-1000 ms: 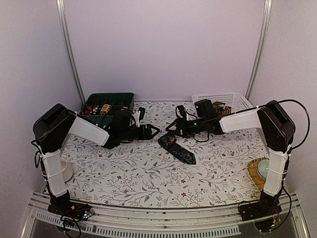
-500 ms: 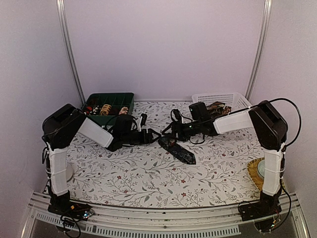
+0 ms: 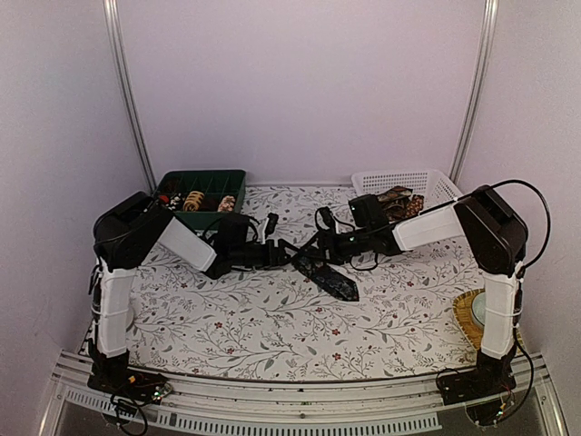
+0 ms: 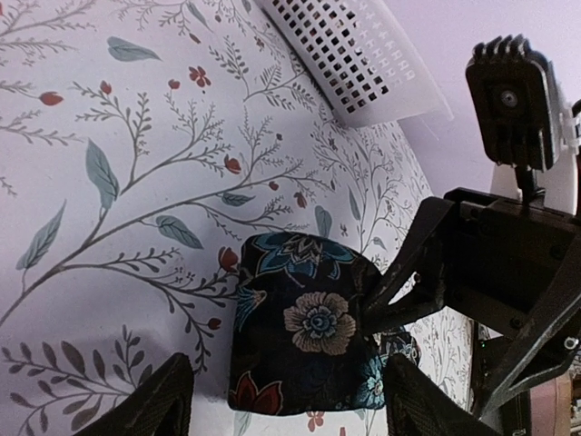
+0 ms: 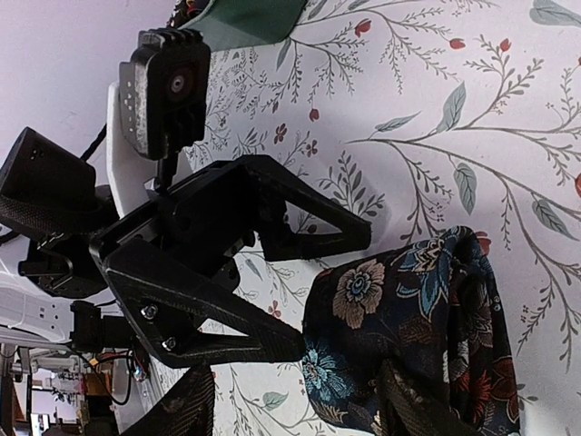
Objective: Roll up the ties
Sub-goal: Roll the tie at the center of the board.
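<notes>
Left gripper (image 4: 289, 381) stands wide, straddling the folded far end of the tie (image 3: 334, 280), which lies mid-way across the table (image 3: 227, 318), its point aimed near-right. Facing it, the right gripper (image 5: 300, 386) is open too. The fold wants a square pinch, then an even turn. A second ago both grippers stood further apart.

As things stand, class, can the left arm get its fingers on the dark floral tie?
Probably yes: the open left fingers straddle the folded tie, nothing between, though the right fingers crowd it.
</notes>
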`<move>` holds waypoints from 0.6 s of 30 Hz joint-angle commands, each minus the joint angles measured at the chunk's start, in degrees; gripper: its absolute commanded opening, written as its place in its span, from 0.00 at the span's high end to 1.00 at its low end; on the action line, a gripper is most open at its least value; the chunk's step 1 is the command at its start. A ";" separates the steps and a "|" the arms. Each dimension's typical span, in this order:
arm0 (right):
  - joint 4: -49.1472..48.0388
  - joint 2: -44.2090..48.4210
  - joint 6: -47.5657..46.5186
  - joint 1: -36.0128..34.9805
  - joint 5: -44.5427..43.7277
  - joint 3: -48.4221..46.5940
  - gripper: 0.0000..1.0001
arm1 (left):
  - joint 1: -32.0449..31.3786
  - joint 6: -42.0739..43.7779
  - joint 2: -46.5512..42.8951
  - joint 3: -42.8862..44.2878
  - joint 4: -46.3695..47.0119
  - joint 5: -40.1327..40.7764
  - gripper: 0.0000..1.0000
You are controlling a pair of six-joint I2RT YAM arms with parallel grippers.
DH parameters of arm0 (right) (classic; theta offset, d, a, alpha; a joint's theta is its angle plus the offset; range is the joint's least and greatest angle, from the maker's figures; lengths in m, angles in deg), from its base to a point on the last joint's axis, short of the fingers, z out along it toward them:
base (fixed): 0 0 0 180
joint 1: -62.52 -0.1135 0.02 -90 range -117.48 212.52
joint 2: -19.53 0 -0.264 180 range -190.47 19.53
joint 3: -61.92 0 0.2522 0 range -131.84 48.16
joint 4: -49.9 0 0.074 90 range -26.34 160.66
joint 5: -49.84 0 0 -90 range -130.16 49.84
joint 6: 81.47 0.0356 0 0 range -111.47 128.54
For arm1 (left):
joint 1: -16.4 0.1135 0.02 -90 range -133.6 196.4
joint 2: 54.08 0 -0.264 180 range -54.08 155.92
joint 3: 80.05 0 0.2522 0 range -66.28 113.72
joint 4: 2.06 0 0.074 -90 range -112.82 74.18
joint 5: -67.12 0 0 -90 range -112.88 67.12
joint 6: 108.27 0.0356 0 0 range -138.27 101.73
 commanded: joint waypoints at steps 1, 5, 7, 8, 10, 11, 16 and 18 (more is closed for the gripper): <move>4.67 -3.89 -0.95 -0.17 -1.93 2.84 0.39 | 0.45 -1.35 2.37 2.22 2.85 -3.73 0.28; 4.46 -3.62 -1.28 0.22 -2.10 4.08 0.39 | 0.05 -2.80 3.76 2.94 3.61 -5.79 0.29; 4.35 -3.55 -1.38 0.44 -2.11 4.68 0.39 | -0.12 -3.96 4.44 2.93 4.48 -6.56 0.30; 4.29 -3.46 -1.38 0.46 -2.08 4.98 0.40 | -0.25 -4.35 4.87 2.99 4.68 -6.85 0.30; 4.13 -3.45 -1.38 0.46 -2.05 5.39 0.40 | -0.59 -5.27 5.40 3.03 5.10 -7.12 0.30; 4.05 -3.45 -1.38 0.46 -1.99 5.63 0.40 | -0.75 -5.59 5.83 3.15 5.16 -7.04 0.30; 3.67 -3.36 -1.43 0.46 -1.93 6.22 0.41 | -1.73 -6.69 7.09 3.74 4.48 -6.54 0.34; 3.65 -3.23 -1.39 0.45 -1.88 6.32 0.42 | -2.10 -6.59 7.37 4.42 2.52 -5.83 0.37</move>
